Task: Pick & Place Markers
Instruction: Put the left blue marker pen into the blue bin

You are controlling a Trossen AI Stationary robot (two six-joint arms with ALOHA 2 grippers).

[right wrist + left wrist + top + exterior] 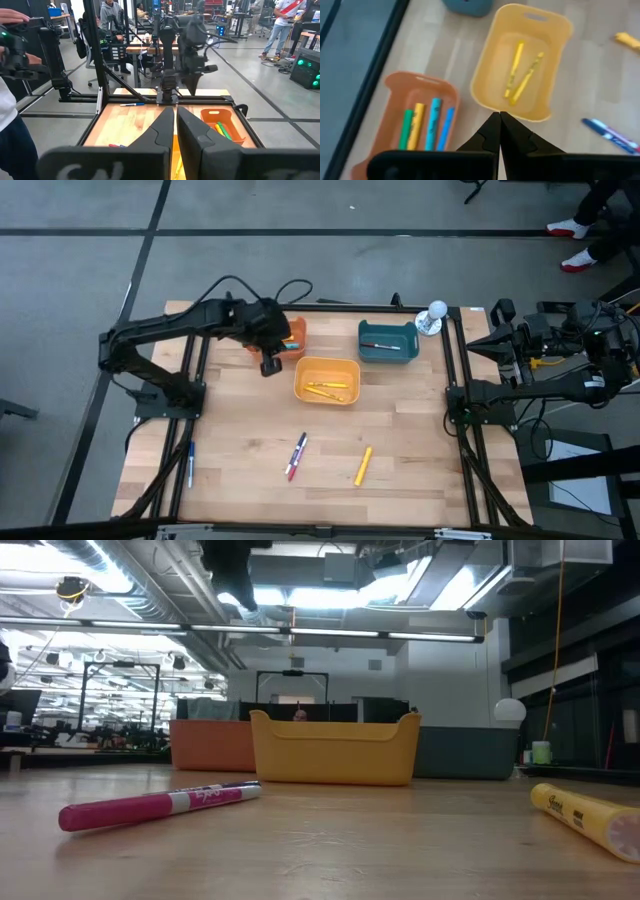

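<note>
Now my left gripper point(270, 366), pinched shut and empty, hovers beside the orange bin point(293, 335); I'd open wide, then descend squarely over the pink marker point(296, 457) lying mid-table.

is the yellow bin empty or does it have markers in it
Not empty: the yellow bin holds two yellow markers lying on its floor, seen in the left wrist view and from above.

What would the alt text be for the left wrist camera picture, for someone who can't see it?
Seen past the shut left gripper, an orange bin holds four markers side by side: green, yellow and two blue. Beside it a yellow bin holds two yellow markers, and a pink and a blue marker lie loose on the wooden table.
</note>
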